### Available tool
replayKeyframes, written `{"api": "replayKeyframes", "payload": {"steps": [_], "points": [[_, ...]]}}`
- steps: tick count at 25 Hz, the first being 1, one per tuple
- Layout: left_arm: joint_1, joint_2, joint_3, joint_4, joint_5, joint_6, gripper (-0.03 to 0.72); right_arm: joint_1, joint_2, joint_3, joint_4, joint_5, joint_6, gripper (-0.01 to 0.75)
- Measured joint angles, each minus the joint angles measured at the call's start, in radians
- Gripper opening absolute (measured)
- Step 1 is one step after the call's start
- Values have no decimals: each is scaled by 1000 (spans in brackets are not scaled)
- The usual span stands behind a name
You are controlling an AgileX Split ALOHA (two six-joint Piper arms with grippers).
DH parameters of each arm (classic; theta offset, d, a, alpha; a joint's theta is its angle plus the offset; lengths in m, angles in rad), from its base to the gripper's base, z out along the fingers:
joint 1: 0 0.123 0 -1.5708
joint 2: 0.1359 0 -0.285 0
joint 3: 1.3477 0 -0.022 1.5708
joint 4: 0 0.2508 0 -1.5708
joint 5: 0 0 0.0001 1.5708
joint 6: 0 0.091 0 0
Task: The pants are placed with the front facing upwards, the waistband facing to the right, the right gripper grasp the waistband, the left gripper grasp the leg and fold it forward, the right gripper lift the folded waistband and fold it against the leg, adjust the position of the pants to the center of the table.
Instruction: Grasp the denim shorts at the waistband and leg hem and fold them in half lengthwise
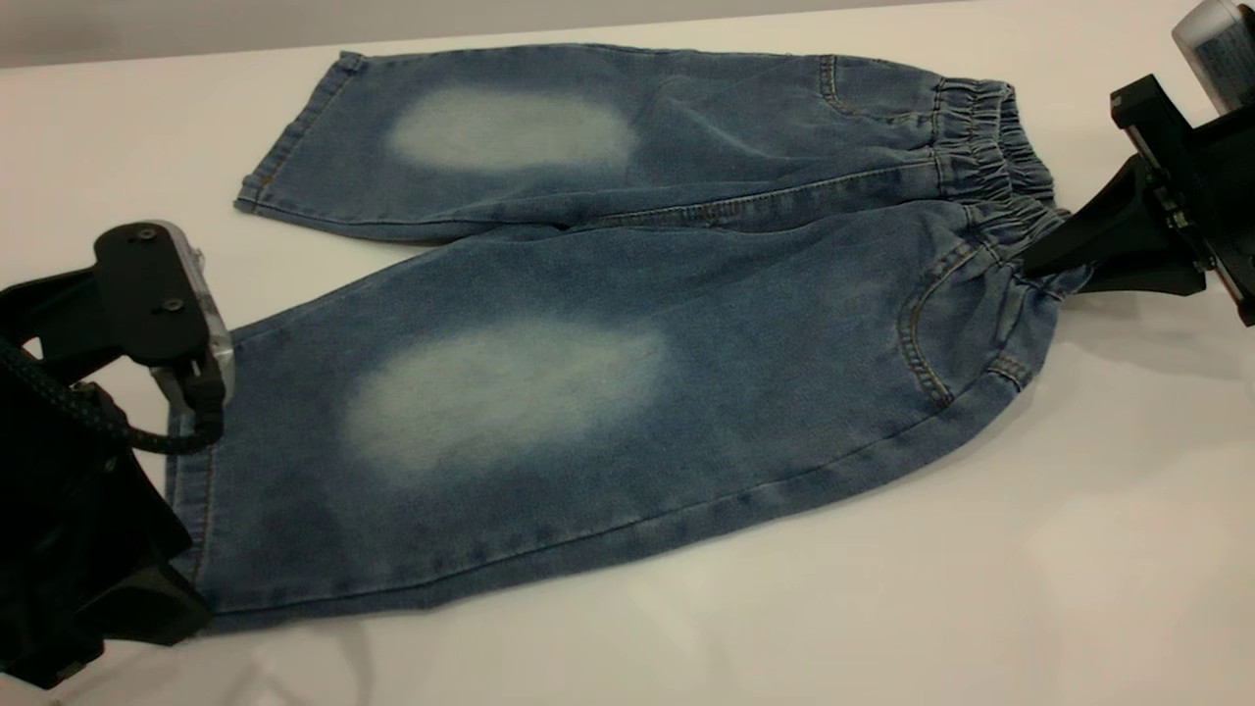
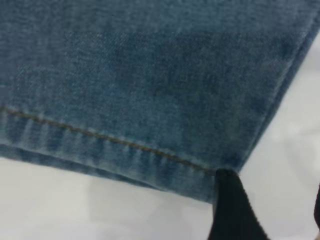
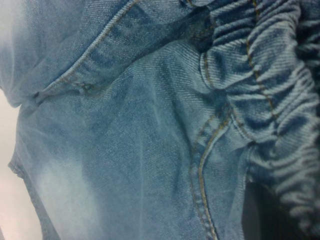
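The blue denim pants [image 1: 627, 324] lie flat on the white table [image 1: 882, 588], front up, with both legs pointing left. The ruffled waistband [image 1: 990, 147] is at the right end. My right gripper [image 1: 1054, 260] reaches in from the right and is shut on the near part of the waistband [image 3: 270, 90], where the cloth bunches around its tip. My left gripper [image 2: 272, 200] sits at the hem [image 2: 115, 150] of the near leg, at that leg's corner. It is open: one finger [image 2: 227, 210] touches the hem corner, and bare table shows between the fingers.
White tabletop lies in front of the pants and to their right [image 1: 1079, 490]. The table's far edge [image 1: 147, 54] runs just behind the far leg. The left arm's black body [image 1: 69, 549] covers the near left corner.
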State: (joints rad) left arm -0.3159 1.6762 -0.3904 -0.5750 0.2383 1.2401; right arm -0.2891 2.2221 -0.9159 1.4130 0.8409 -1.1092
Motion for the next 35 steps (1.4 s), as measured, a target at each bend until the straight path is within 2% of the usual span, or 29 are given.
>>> {"api": "replayKeyframes", "payload": {"steps": [9, 25, 32, 35], "points": [[0, 136, -1, -3, -118, 0, 372, 0, 0, 0, 2, 5, 0, 48], [-2, 148, -2, -3, -121, 9, 372, 0, 0, 0, 11, 7, -3, 51], [-95, 165, -2, -3, -154, 9, 372, 0, 0, 0, 20, 7, -17, 53], [-100, 185, -2, -3, -181, 8, 372, 0, 0, 0, 20, 11, -17, 53]]}}
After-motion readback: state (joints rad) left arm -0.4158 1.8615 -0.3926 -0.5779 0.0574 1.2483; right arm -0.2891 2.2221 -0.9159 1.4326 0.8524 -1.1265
